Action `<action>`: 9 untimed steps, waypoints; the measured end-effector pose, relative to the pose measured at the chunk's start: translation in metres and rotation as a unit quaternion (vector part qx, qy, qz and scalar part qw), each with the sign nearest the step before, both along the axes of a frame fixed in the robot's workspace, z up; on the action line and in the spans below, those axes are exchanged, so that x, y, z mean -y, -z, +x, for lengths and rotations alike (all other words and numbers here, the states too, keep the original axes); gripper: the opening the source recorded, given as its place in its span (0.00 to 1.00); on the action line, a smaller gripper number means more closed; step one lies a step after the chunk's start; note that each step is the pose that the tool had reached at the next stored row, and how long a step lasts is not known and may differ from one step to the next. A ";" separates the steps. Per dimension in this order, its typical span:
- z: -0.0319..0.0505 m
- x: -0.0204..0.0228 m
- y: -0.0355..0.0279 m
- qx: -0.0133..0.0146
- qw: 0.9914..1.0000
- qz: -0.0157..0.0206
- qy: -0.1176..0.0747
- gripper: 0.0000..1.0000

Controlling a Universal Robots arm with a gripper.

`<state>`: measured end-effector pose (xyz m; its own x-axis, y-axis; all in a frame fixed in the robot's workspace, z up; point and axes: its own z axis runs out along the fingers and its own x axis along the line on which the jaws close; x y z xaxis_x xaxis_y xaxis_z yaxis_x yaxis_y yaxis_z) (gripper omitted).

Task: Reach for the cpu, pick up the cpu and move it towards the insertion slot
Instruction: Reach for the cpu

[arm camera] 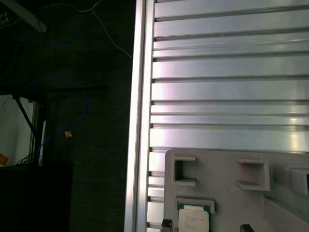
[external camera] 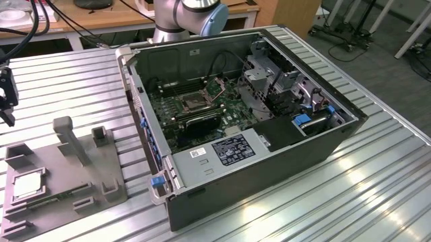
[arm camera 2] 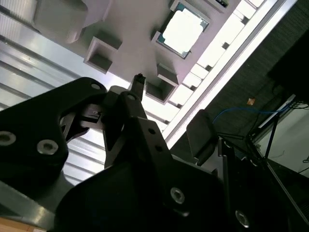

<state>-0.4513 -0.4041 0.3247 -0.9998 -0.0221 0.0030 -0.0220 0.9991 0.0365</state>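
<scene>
bench [external camera: 377,181]: slatted aluminium top, everything sits on it. open computer case [external camera: 269,166] lies mid-bench with the board facing up. grey fixture plate [external camera: 67,176] sits flat on the bench at the exterior view's left, just beside the case, with upright blocks on it.

gripper [external camera: 7,101] hangs at the exterior view's far left edge, above the plate and well apart from the case. in the first wrist view i see the gripper [arm camera: 206,226] with its fingertips [arm camera: 165,224] spread and nothing between them, so released and empty.

insertion slot [external camera: 192,102]: square socket with metal frame and dark centre, on the green board inside the case.

cpu [external camera: 27,185] lies flat in a square recess of the fixture plate. both wrist views show it [arm camera 2: 182,31] [arm camera: 193,220] pale face up, below the gripper and not touched by it.
</scene>
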 end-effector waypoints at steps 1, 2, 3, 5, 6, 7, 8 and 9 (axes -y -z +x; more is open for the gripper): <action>0.0000 0.0000 0.0000 0.000 1.000 0.000 0.000 0.62; 0.0000 0.0000 0.0000 0.000 1.000 0.000 0.000 0.62; 0.0000 0.0000 0.0000 0.000 1.000 0.000 0.000 0.62; 0.0000 0.0000 0.0002 0.000 1.000 0.000 0.000 0.64; -0.0001 0.0002 0.0004 0.000 1.000 0.000 0.000 0.64; -0.0001 0.0005 0.0008 0.000 1.000 0.000 0.000 0.70; -0.0001 0.0010 0.0013 0.000 1.000 0.000 0.000 0.70; -0.0003 0.0018 0.0021 0.000 1.000 0.000 0.000 0.70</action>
